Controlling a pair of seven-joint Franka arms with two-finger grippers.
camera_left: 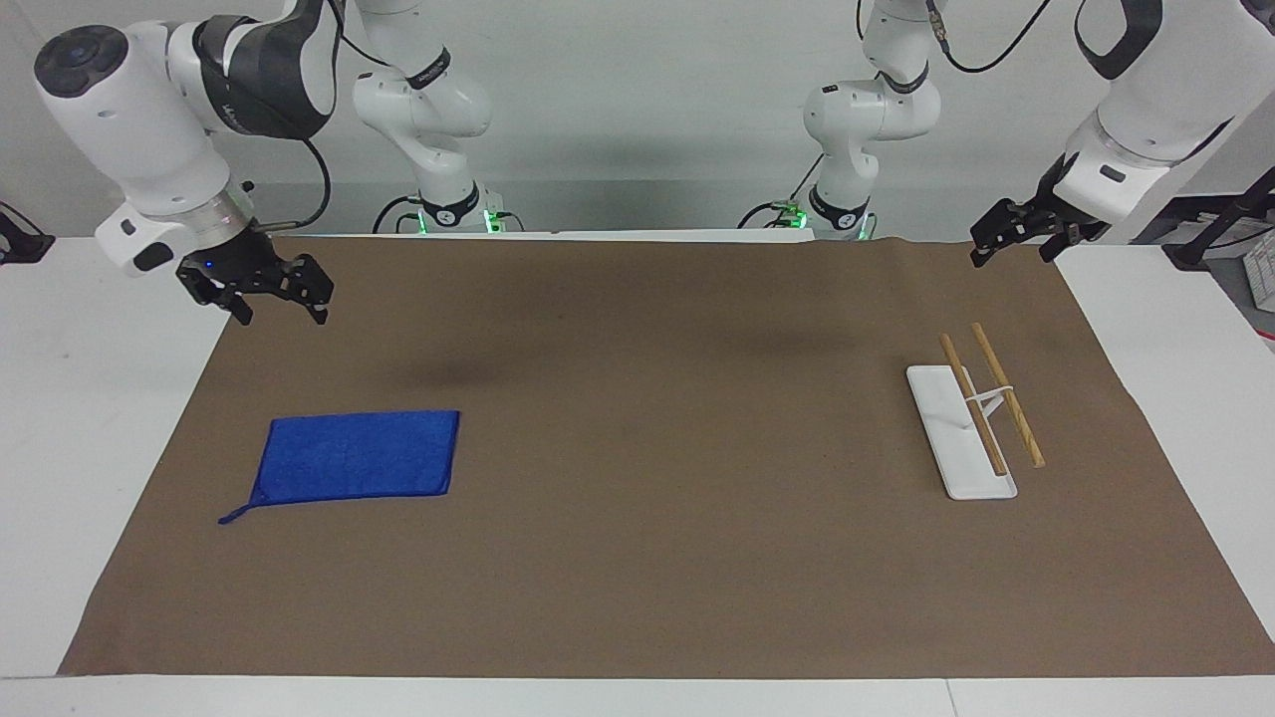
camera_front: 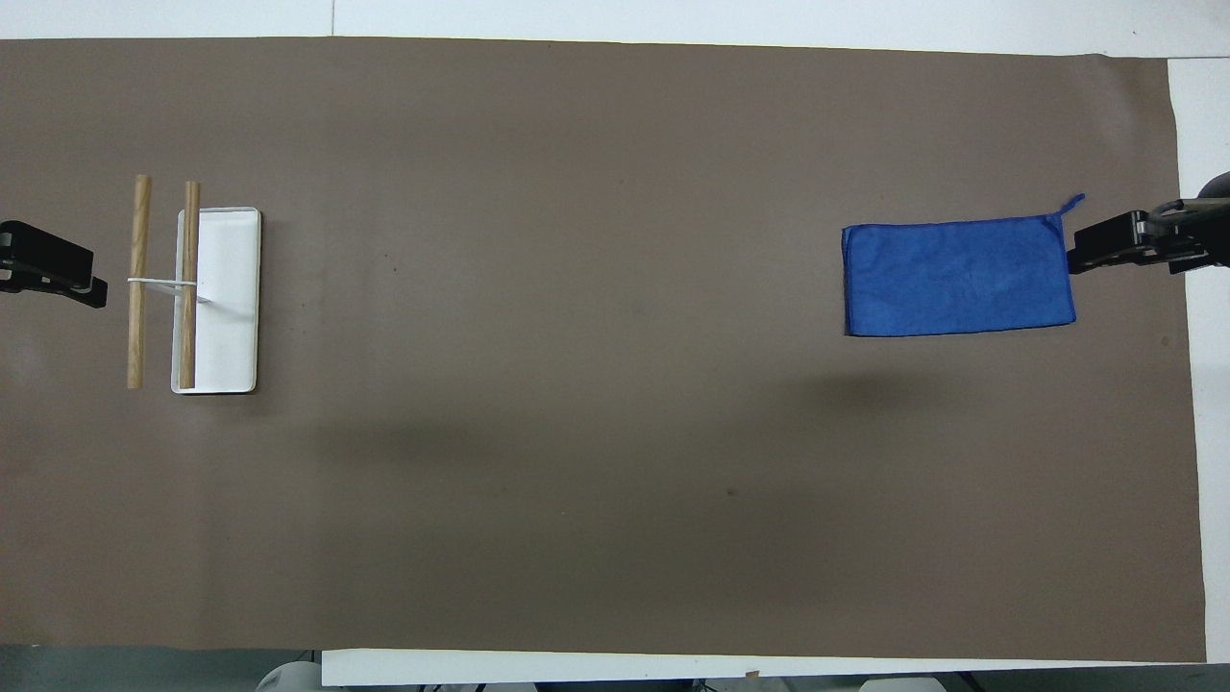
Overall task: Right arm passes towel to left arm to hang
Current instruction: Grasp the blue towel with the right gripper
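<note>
The bright blue towel [camera_left: 359,455] lies flat on the brown mat toward the right arm's end of the table, its thin loop [camera_left: 234,515] at the corner farthest from the robots. It also shows in the overhead view [camera_front: 958,279]. My right gripper [camera_left: 282,311] hangs open and empty in the air over the mat's edge, apart from the towel; in the overhead view [camera_front: 1084,258] it sits beside the towel's loop corner. My left gripper [camera_left: 1011,255] is open and empty, raised over the mat's edge at the left arm's end [camera_front: 91,286], and waits.
A towel rack [camera_left: 981,418] with a white base and two wooden bars stands on the mat at the left arm's end [camera_front: 192,288]. The brown mat [camera_left: 637,558] covers most of the white table [camera_left: 90,418].
</note>
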